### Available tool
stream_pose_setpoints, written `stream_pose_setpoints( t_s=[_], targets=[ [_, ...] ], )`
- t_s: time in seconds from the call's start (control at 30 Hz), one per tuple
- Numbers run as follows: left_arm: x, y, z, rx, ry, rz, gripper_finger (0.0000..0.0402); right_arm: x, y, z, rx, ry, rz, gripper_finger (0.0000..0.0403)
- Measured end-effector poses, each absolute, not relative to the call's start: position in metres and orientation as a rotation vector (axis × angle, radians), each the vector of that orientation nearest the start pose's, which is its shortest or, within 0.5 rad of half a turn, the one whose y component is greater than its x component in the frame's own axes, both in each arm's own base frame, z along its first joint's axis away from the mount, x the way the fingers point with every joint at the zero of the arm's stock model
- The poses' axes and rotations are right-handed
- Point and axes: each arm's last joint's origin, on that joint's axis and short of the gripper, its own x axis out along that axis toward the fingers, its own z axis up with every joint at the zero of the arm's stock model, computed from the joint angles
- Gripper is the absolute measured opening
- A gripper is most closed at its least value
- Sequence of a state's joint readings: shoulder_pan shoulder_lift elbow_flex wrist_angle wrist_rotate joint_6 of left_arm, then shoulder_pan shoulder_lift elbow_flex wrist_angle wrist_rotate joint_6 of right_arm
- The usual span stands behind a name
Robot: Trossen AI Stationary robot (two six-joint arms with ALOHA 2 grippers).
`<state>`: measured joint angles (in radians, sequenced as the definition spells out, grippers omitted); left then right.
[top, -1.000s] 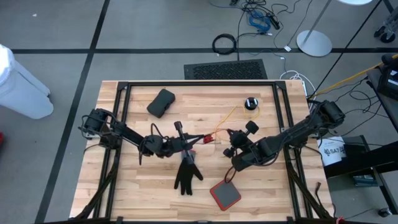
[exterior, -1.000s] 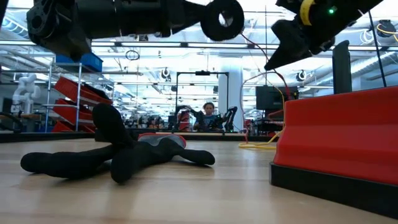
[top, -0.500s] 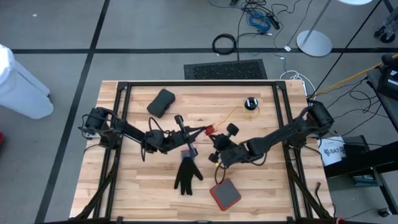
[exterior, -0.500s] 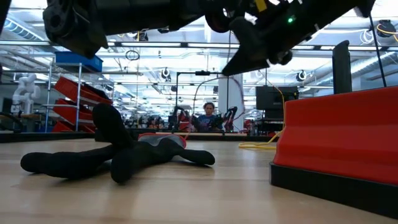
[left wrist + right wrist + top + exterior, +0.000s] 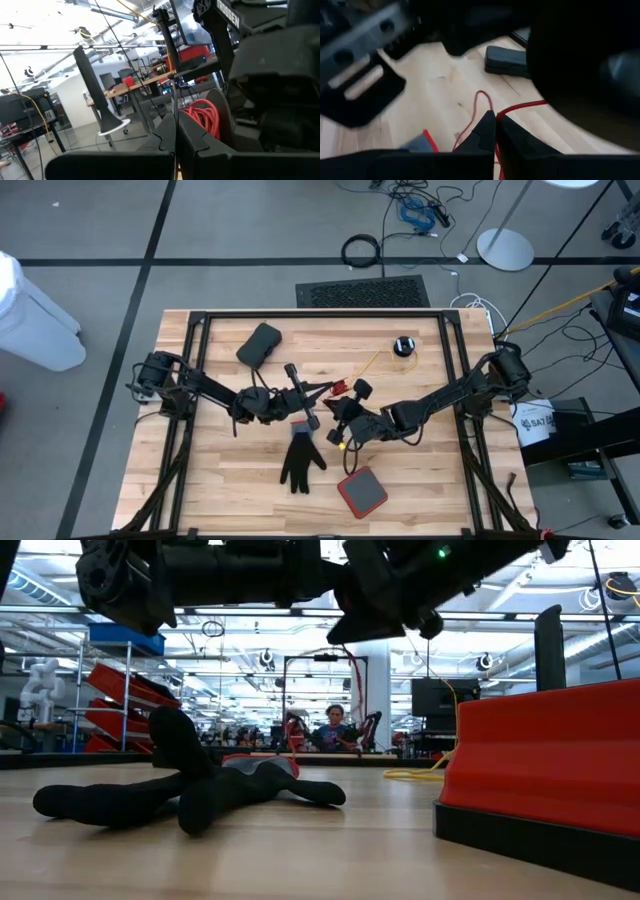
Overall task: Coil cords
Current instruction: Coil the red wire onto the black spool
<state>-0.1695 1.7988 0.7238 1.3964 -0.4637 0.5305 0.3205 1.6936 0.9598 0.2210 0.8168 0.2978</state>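
A thin red cord runs between my two grippers above the middle of the table. A yellow cord leads from there to a small black puck, which lies flat on the table at the far right. My left gripper comes from the table's left and is shut on the cord. My right gripper faces it from the right and is shut on the cord too. In the low view a red loop hangs under the arms, clear of the table. My left gripper pinches a thin strand between its shut fingertips, and the strand rises straight out of them. The fingers come nearly level from the table's left. My right arm fills the view behind, so which stretch of cord this is stays unclear. My right gripper pinches the red cord between its two shut fingertips, slanting down from the table's right. One stretch leaves the tips sideways. Another bends into a slack loop above the wood.
A black glove lies on the table near the front, with a red and black box to its right. A black case rests at the far left. The black frame rails run along the table's edges.
My right gripper has swung toward the table's left, close up to my left gripper, and tipped its fingers downward, staying shut. The red cord between the grippers has gone slack and now hangs as a loop.
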Motion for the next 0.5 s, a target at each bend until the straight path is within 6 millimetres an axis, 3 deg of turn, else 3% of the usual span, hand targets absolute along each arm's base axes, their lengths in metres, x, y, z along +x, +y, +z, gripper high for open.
stream_pose_setpoints(
  t_s=[0.5],
  targets=[
    [0.337,-0.05,0.191,0.598,-0.074,0.356,0.0,0.354,0.098,0.24,0.022,0.415,-0.487,0.0]
  ],
)
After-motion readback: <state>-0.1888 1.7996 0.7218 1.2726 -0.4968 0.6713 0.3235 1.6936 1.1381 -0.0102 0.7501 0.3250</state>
